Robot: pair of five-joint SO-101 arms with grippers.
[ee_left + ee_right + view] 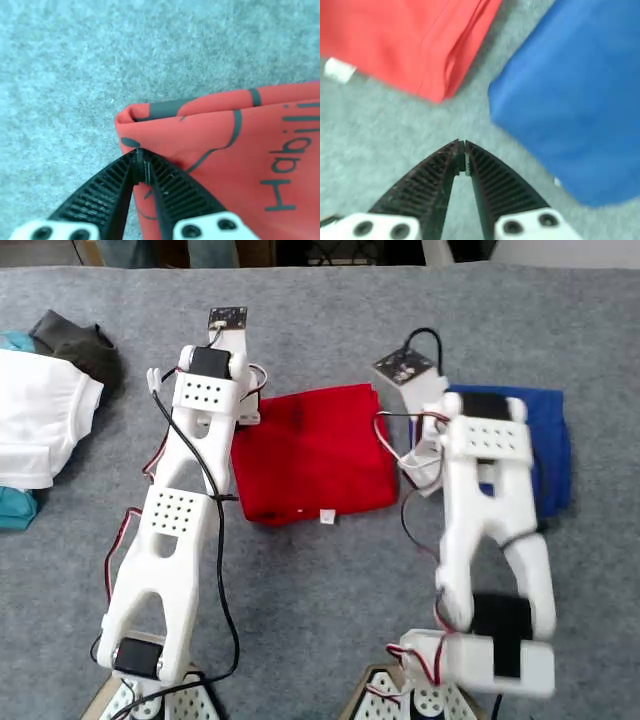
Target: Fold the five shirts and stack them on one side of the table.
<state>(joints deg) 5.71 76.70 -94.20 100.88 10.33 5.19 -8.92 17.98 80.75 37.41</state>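
Note:
A folded red shirt (315, 450) with dark print lies mid-table. A folded blue shirt (552, 440) lies to its right, partly under the right arm. My left gripper (140, 159) is shut, its tips resting on the red shirt (240, 150) at the left edge near a folded corner. I cannot tell whether any cloth is pinched. My right gripper (461, 152) is shut and holds nothing. It hangs over bare grey table in the gap between the red shirt (405, 40) and the blue shirt (580, 100).
At the table's left edge lies an unfolded heap: a white shirt (35, 415), a dark olive one (80, 345) and a teal one (15, 505). A small white tag (326, 516) sticks out at the red shirt's near edge. The grey table (320, 590) is bare in front.

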